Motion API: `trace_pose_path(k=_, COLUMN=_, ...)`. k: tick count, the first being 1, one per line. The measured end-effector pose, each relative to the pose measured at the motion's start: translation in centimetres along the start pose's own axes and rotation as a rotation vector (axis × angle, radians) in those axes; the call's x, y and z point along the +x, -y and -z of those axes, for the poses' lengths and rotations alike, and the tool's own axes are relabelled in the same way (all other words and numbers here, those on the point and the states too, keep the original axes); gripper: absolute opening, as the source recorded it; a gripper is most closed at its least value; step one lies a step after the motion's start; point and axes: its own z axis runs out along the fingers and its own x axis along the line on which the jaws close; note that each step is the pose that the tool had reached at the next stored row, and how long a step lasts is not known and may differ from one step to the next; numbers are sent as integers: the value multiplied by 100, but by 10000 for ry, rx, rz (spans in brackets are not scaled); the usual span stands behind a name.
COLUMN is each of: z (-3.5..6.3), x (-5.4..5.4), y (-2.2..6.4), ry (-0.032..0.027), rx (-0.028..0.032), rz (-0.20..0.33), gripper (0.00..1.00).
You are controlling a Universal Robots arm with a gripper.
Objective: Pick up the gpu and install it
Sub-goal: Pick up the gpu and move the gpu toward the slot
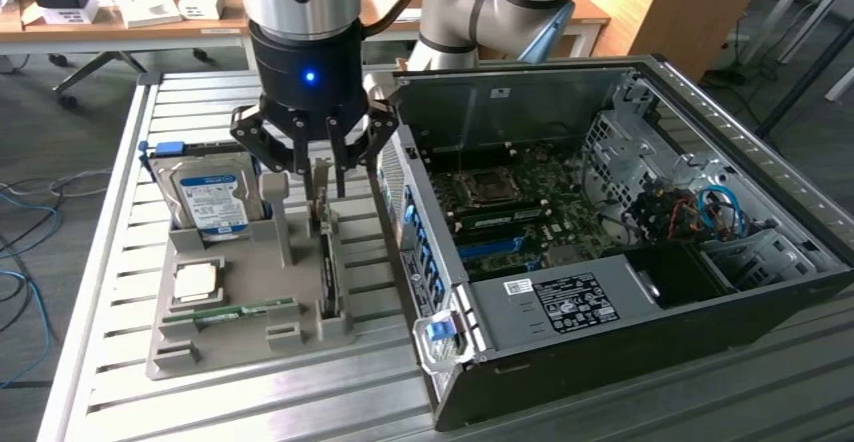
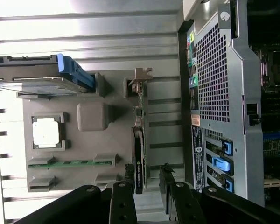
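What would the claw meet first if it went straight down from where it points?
Most likely the gpu, standing on edge in the gray holder directly under the claw. The open fingers seem to straddle the card's top edge, though depth is hard to judge.

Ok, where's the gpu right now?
The gpu stands on edge in the grey holder, between the hard drive and the open PC case, just below the end effector.
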Motion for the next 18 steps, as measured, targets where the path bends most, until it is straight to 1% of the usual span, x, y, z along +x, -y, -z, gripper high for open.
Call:
trace_pose_path(k=3, z=-8, x=0, y=0, ry=3, rx=-3, rz=0, gripper=36)
trace_pose_path(k=7, z=-55, x=1, y=3, ry=1, rx=-1, rz=0, gripper=36)
trace_pose_path(k=18, z=-250, x=5, y=12, ry=0, rx=-1, rz=0, gripper=36)
